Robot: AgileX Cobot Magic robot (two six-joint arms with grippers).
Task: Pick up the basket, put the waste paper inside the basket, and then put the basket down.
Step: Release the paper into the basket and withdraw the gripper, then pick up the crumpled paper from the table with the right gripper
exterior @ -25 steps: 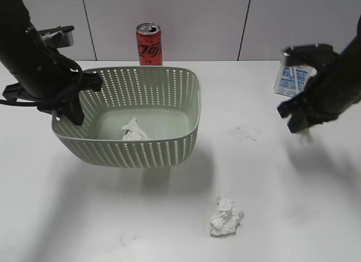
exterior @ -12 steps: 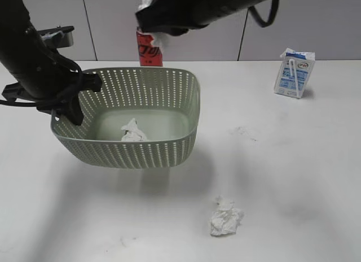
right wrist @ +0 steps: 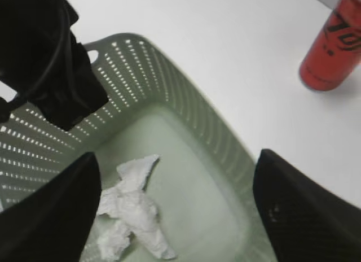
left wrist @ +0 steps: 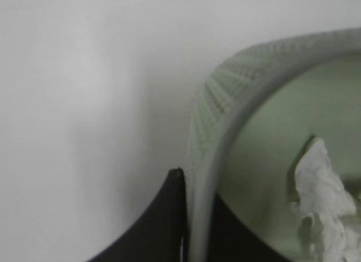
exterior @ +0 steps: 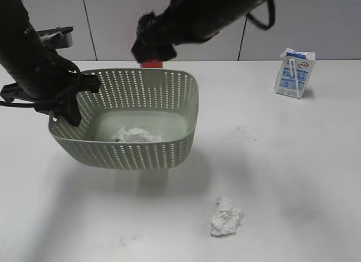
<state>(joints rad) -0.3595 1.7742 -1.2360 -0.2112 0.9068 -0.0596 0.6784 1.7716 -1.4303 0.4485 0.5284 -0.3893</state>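
Note:
My left gripper is shut on the left rim of the pale green perforated basket and holds it tilted above the table; the rim shows between its jaws in the left wrist view. White waste paper lies in the basket and also shows in the right wrist view and the left wrist view. My right gripper is open and empty above the basket's far edge. Another paper wad lies on the table in front.
A red drink can stands behind the basket, mostly hidden by my right arm in the exterior view. A white-and-blue drink carton stands at the back right. The table is white.
My right gripper has let go of its paper wad, which now lies in the basket beside the first one. The gripper sits higher than at first. The left arm and basket barely moved.

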